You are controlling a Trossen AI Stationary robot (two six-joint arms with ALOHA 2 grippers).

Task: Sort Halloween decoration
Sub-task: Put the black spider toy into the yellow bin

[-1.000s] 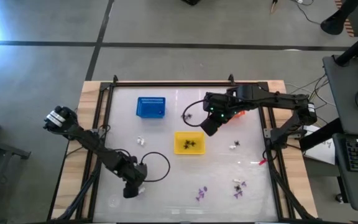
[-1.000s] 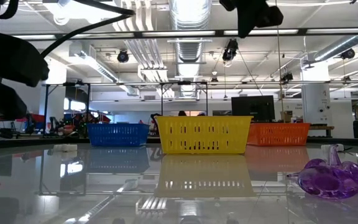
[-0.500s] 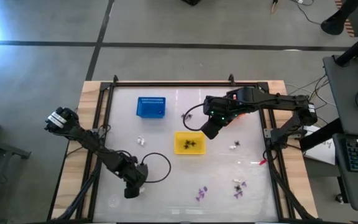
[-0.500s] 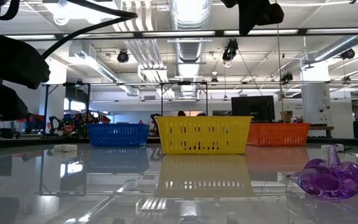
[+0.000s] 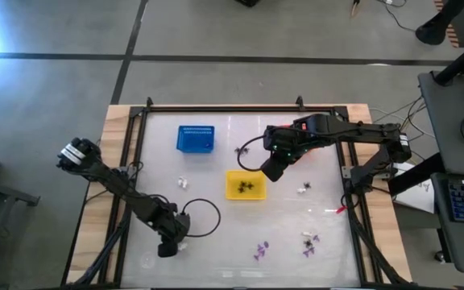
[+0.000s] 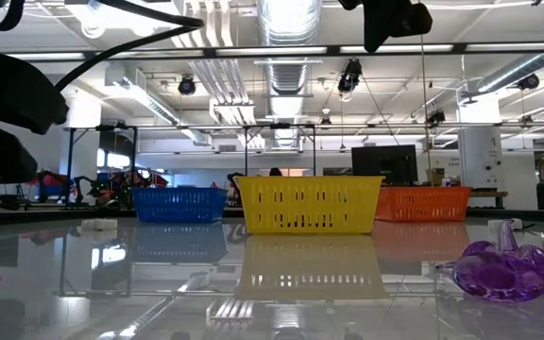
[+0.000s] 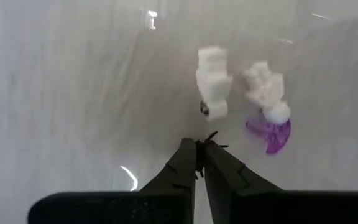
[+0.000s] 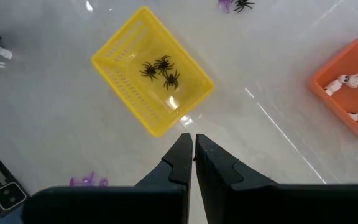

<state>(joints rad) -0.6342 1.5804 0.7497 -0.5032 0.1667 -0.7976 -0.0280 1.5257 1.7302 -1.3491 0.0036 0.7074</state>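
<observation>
Left gripper (image 7: 199,155) clenched on a black spider (image 7: 211,138) at the table's (image 5: 216,185) near-left.
Just beyond: two white trinkets (image 7: 214,81), one purple (image 7: 271,132). Right gripper (image 8: 192,148) clenched empty above the yellow basket (image 8: 151,68) with three spiders (image 8: 161,70).

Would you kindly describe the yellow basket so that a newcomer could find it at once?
Start at the white table seen from above. Near its middle, toward the right arm, stands the small yellow rectangular plastic basket, with the shut right claw hovering at its edge. Unlike the blue basket and orange basket, it holds black spider trinkets.
</observation>
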